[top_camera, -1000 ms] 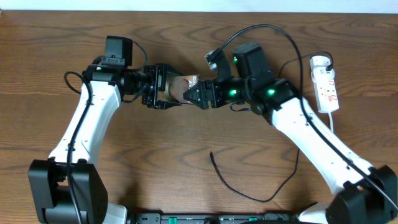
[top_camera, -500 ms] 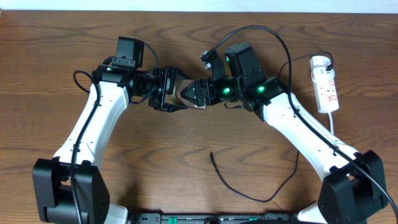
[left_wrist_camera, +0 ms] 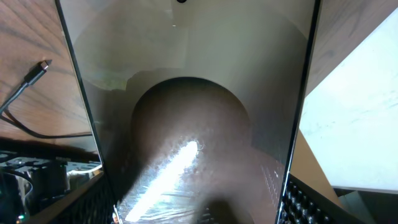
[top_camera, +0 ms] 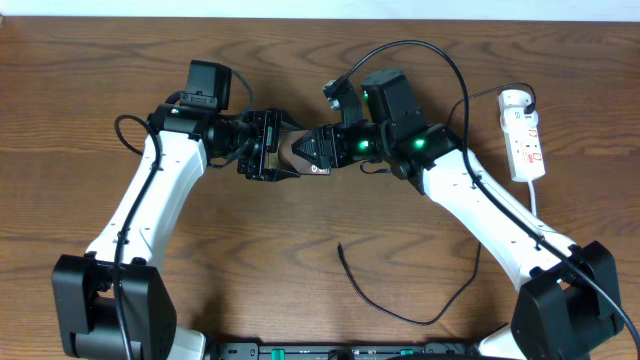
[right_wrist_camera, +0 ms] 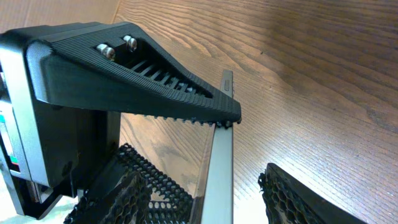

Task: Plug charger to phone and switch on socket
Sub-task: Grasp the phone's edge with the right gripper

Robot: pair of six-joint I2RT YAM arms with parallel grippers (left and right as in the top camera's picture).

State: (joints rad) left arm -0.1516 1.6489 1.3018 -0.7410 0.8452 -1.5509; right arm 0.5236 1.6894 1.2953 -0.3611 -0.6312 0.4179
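Observation:
The phone [top_camera: 303, 150] is a dark-brown glossy slab held on edge above the table between my two grippers. My left gripper [top_camera: 272, 148] is shut on it; in the left wrist view the phone's face [left_wrist_camera: 186, 93] fills the span between the fingers [left_wrist_camera: 199, 208]. My right gripper [top_camera: 320, 150] is open, its fingers [right_wrist_camera: 205, 186] either side of the phone's thin edge [right_wrist_camera: 222, 155], with a gap on the right. The charger lies on the table, its tip [top_camera: 340, 247] free; the tip also shows in the left wrist view [left_wrist_camera: 45, 65]. The socket [top_camera: 525, 135] lies at the far right.
The charger's black cable [top_camera: 430, 320] loops along the table's front, under the right arm. The socket's white cord [top_camera: 533, 200] runs toward the front. A black robot cable [top_camera: 440, 50] arcs over the right arm. The table's back edge [top_camera: 320, 18] meets a white wall.
Over the last second the left arm carried the phone a little to the right and the arms drew closer together. In the last half second almost nothing moved.

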